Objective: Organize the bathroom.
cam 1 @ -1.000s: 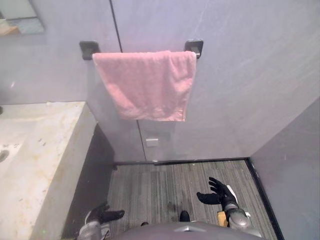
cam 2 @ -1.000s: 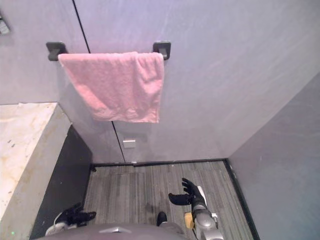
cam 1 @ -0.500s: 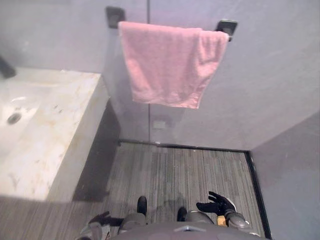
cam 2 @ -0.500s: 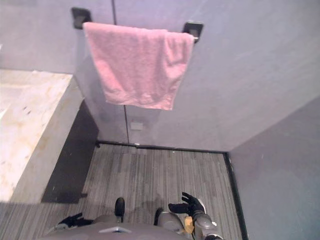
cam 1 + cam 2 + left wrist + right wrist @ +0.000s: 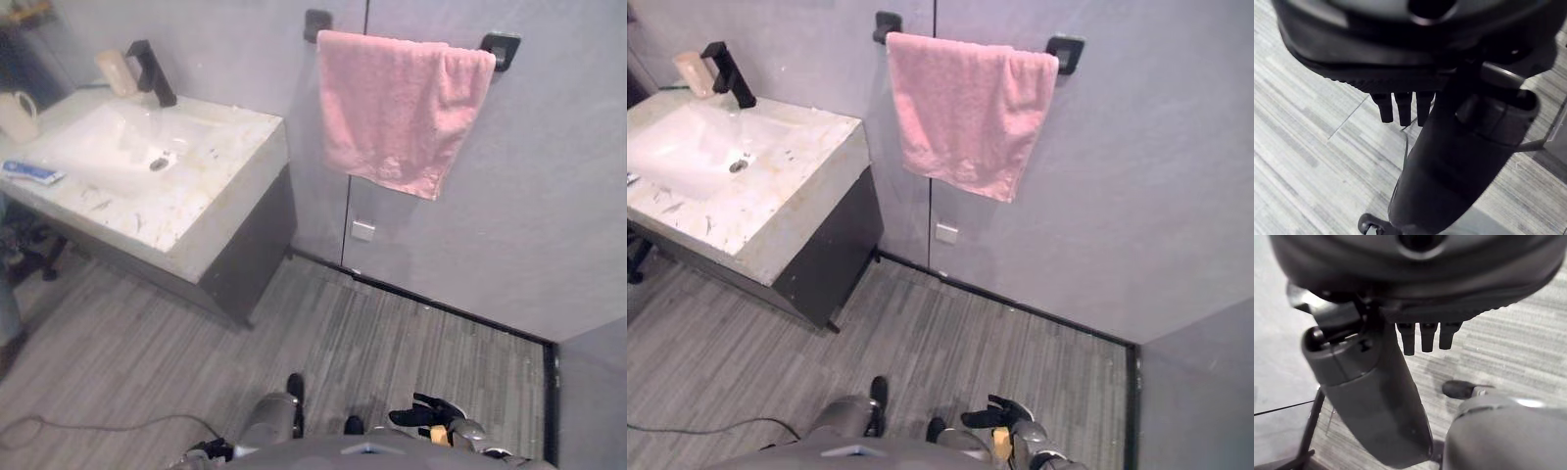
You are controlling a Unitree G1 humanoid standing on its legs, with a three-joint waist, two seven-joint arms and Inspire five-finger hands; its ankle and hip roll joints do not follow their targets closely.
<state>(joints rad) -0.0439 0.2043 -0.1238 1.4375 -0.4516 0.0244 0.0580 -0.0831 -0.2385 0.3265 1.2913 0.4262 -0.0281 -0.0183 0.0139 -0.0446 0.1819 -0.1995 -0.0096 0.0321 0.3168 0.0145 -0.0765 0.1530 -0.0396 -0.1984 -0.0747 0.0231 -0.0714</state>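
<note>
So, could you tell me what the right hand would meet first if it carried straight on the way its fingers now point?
The right hand, open and empty, points nearly straight down, low over the striped floor. The floor comes first in that line; depth is unclear.

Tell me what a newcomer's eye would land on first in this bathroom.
First the pink towel, draped over a black wall rail and hanging lower on one side. Next, to its left, the pale sink counter with a black faucet, a toothpaste tube on its near edge and a cup at the far left. Both hands, left and right, hang open and hold nothing, low above the striped grey floor.
</note>
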